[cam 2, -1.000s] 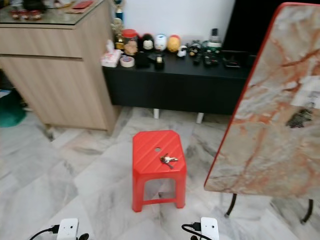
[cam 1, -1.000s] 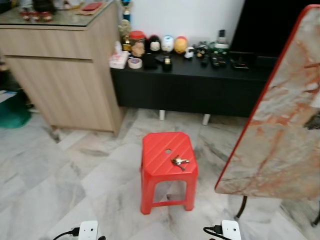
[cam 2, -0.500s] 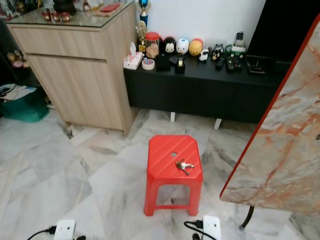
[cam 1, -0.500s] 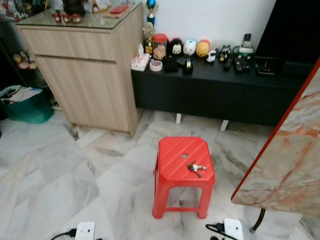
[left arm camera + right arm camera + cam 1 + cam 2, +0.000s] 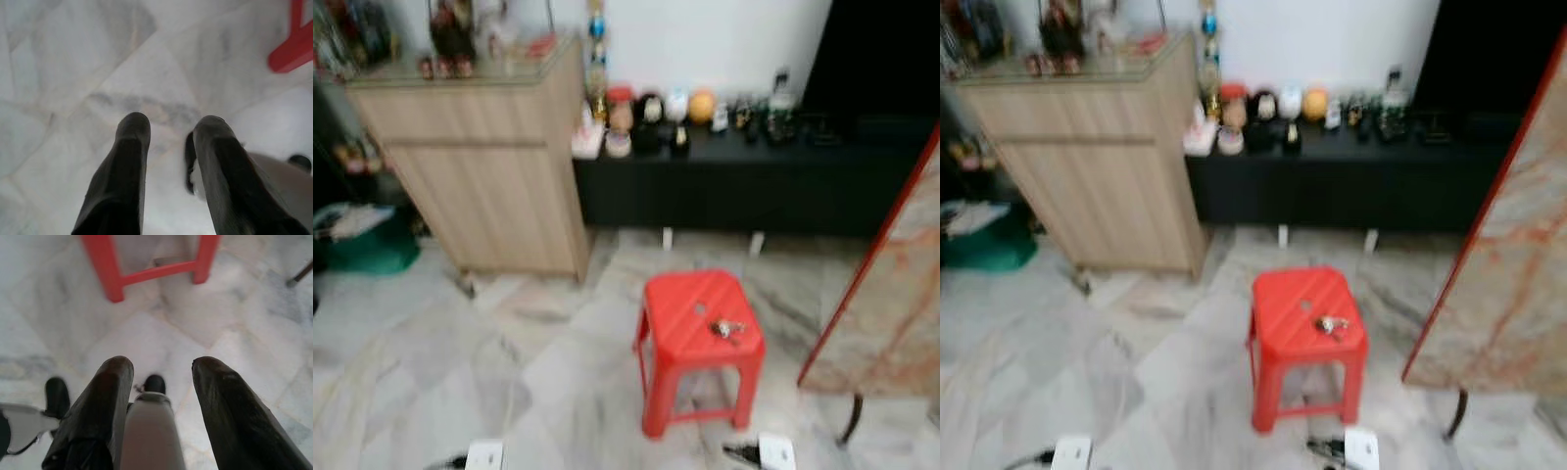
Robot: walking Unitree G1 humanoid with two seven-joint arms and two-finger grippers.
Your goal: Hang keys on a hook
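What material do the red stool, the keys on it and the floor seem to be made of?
The red stool looks like moulded plastic: one uniform bright red piece with ribbed lines on its seat. The keys seem to be metal, judging by their pale silvery glint, though blur hides detail. The floor appears to be polished marble or marble-look tile, grey-white with darker veins and faint joints.

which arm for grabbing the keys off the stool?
Probably right. The keys lie on the right part of the red stool, which stands right of centre. Both the left gripper and right gripper hang open over the floor.
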